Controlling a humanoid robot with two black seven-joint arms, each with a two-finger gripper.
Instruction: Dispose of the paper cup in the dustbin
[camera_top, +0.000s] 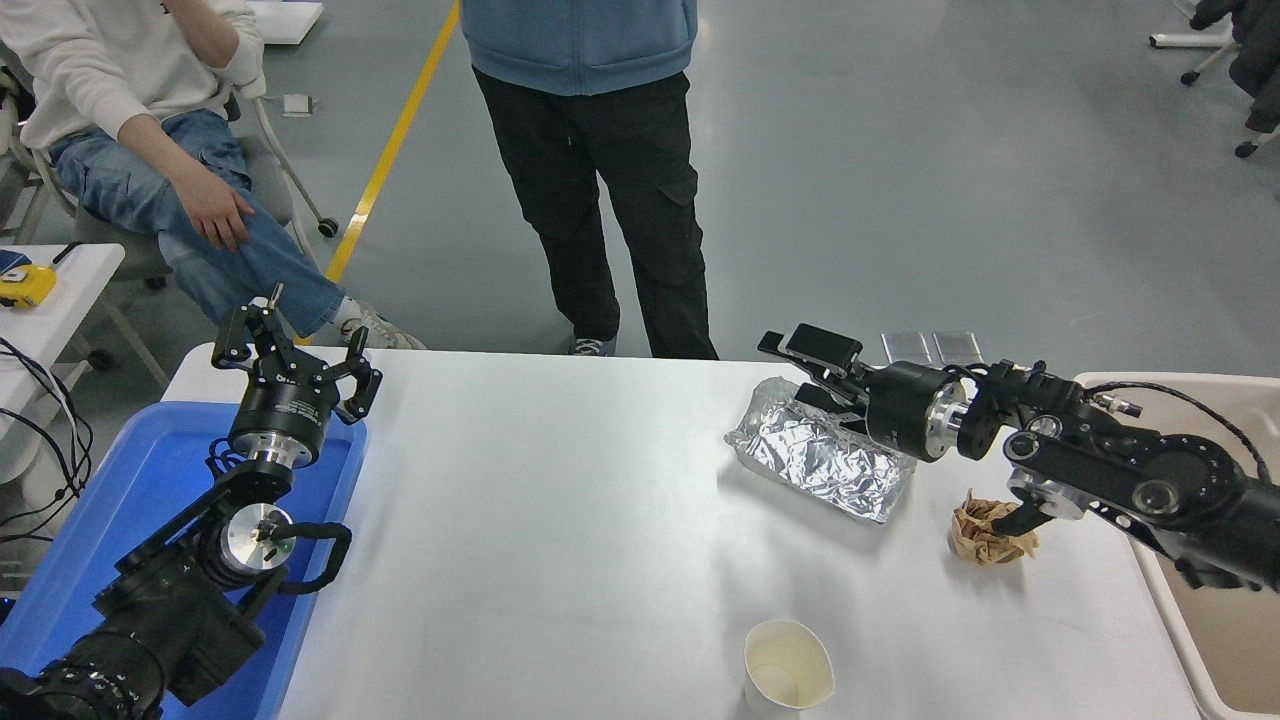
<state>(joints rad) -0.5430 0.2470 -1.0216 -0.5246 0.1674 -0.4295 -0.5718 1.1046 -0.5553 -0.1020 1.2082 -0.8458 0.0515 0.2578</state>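
Note:
The paper cup (787, 670), white with a cream inside, stands upright at the table's near edge, right of the middle. The dustbin (1240, 650), a large beige tub, sits at the table's right end, partly behind my right arm. My right gripper (795, 370) is open and empty. It points left over the far end of the foil tray, well beyond the cup. My left gripper (295, 350) is open and parked at the lower left over the blue tray.
A crinkled silver foil tray (820, 455) lies at the right back of the table. A crumpled brown paper ball (985, 535) lies under my right forearm. A blue tray (150, 480) sits at the left. One person stands at the far edge (600, 200); another sits at the top left (150, 150).

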